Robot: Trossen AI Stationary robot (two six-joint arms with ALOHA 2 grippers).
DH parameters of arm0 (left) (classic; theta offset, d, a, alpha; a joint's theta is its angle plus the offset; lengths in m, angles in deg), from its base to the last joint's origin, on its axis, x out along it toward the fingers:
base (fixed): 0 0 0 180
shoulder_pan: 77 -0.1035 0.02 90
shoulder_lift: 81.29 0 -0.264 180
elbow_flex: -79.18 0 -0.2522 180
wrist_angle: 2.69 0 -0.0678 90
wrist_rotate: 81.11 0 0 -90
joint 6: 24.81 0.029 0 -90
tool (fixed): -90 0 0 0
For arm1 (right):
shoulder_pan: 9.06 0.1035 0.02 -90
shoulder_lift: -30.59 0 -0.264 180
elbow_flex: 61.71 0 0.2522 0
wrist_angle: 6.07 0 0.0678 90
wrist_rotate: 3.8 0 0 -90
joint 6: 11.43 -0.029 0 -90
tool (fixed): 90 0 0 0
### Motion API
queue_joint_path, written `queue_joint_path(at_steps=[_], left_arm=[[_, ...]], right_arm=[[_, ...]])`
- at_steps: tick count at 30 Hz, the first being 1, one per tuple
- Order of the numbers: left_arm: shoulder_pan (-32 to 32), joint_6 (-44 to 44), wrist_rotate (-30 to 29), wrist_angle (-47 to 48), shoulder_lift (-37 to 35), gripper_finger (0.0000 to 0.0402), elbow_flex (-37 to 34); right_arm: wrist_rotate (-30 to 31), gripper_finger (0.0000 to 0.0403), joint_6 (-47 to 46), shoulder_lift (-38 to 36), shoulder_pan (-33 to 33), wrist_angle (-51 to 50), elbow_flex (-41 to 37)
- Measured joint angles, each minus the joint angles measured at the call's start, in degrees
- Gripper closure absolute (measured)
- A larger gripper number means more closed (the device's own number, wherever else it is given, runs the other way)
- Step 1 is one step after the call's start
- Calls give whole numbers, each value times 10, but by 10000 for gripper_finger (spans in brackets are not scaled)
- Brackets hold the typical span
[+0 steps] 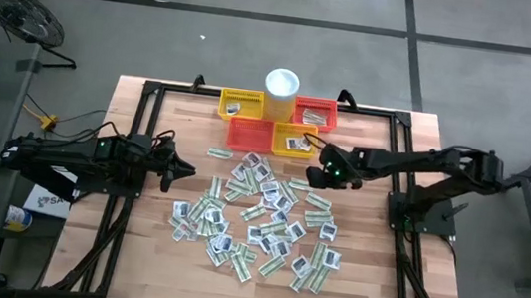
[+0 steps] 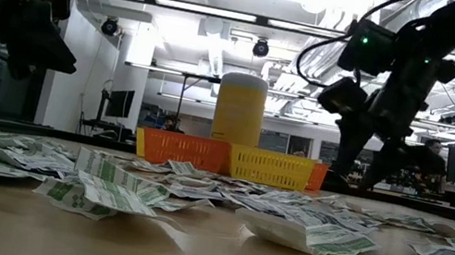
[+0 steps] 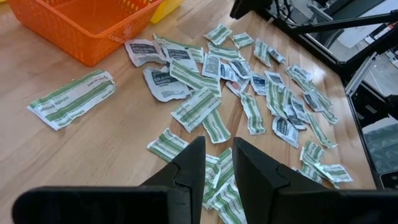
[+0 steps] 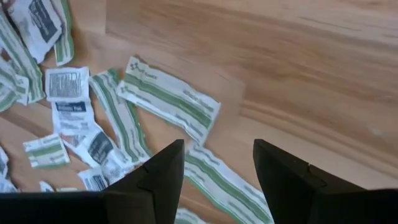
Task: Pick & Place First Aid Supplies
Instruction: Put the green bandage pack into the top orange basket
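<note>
With right gripper [image 4: 214, 177] spread empty above the sachets [image 1: 262, 219] beside the baskets [image 1: 272, 135] (left gripper [image 3: 217, 165] parted, empty, idle), we're pre-pick; next: descend, pinch one packet.

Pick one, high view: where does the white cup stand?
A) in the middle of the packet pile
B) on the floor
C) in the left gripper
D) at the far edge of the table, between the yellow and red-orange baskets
D: the white cup stands at the table's far edge, with the yellow basket on one side and the red-orange basket on the other.
</note>
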Motion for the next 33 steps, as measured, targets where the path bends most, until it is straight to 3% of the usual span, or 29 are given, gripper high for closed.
queue_joint_path(at_steps=[15,29,33], left_arm=[[0,0,0,0,0,321,0],[0,0,0,0,0,321,0],[0,0,0,0,0,321,0]], right_arm=[[-19,228,-35,78,-1,87,2],[-23,385,-26,81,-1,82,0],[-26,398,-14,80,0,87,0]])
